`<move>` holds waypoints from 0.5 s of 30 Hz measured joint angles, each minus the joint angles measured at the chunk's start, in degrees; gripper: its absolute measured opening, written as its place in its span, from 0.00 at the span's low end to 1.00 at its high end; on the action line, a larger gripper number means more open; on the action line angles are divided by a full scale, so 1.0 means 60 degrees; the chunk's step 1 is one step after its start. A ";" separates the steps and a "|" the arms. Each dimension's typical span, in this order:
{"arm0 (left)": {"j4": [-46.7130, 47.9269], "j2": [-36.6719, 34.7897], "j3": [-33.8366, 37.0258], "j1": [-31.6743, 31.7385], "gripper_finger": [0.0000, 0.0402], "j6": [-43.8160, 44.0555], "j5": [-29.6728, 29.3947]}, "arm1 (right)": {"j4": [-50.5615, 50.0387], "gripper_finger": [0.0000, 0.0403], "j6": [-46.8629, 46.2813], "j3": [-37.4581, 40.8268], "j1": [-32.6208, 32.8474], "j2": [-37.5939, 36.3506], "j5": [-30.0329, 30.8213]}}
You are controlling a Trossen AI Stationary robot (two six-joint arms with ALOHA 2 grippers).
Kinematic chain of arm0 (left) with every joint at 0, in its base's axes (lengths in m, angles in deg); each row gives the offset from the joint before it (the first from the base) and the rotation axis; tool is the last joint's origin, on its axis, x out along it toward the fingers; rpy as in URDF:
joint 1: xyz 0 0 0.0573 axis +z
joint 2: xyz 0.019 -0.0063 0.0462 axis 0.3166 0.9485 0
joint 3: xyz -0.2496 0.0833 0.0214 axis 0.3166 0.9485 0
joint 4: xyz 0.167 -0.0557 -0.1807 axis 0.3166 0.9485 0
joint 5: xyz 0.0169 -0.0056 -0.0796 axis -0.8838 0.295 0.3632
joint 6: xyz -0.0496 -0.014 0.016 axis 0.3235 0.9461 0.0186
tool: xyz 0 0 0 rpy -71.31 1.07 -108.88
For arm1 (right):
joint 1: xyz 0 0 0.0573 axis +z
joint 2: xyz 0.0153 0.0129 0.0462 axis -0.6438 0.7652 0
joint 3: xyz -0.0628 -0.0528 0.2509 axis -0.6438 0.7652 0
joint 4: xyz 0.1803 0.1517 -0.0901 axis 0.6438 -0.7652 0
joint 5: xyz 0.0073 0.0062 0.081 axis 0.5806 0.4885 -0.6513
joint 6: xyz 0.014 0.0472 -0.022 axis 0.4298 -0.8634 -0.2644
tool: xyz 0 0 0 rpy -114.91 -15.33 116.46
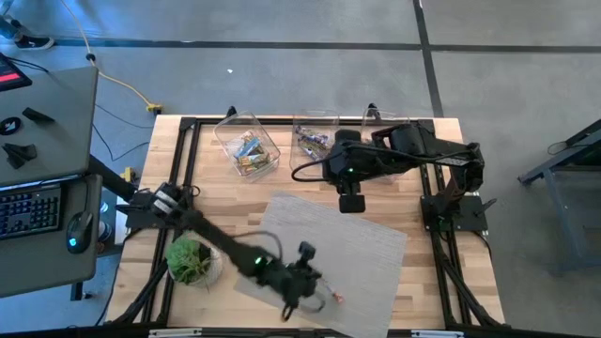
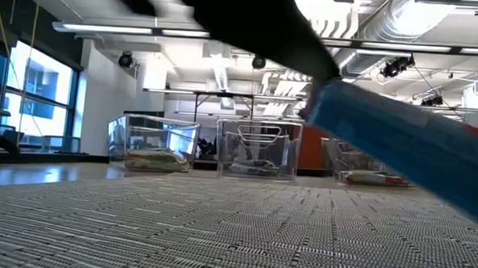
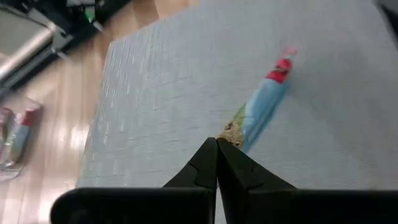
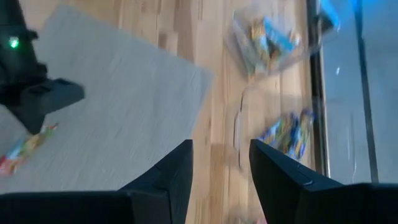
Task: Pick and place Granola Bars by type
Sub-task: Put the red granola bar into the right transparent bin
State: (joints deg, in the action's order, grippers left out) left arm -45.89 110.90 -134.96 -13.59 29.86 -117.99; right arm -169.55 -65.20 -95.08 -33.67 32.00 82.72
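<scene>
My left gripper [image 1: 305, 284] is over the near part of the grey mat [image 1: 357, 244], shut on a blue, red-ended granola bar [image 3: 264, 106]; this bar [image 1: 331, 299] also looms as a slanted blue strip in the low view [image 2: 400, 141]. My right gripper [image 1: 350, 201] hangs open above the mat's far edge, near the bins, touching nothing; its fingers frame bare wood in its wrist view [image 4: 221, 158]. More bars lie inside the clear bins: yellow and blue ones in the left bin [image 1: 250, 148], purple ones in the middle bin [image 1: 313, 141]. My left gripper pinches the bar by one end of its wrapper [image 3: 231, 132], between the two fingertips. The fingers come from above, slanting, roughly in line with the bar's length. The bar slopes away below the tips, tilted; whether its far red end [image 3: 281, 65] rests on the mat, I cannot tell.
Three clear bins stand in a row along the table's far edge [image 2: 154, 142] [image 2: 259, 147] [image 2: 367, 168]. A green leafy plant [image 1: 191, 260] sits at the near left, beside the left arm. Black frame rails [image 1: 188, 141] border the wooden table top.
</scene>
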 joint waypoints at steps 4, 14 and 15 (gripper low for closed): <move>0.0826 0.0000 -0.0799 0.1080 0.00 -0.0279 0.1691 | -0.0769 0.35 -0.0522 0.0004 0.0020 -0.0010 0.0001; 0.0755 -0.0007 -0.2765 0.3291 0.00 -0.3876 0.1784 | -0.0496 0.35 -0.1060 0.0011 0.0263 -0.1443 -0.0598; 0.0657 -0.0007 -0.2900 0.3559 0.00 -0.4173 0.1794 | -0.0471 0.35 -0.1148 0.0011 0.0331 -0.1653 -0.0385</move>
State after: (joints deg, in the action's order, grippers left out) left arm -41.95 110.86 -152.36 7.77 4.82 -107.22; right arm -172.38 -72.09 -95.01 -31.68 22.08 80.42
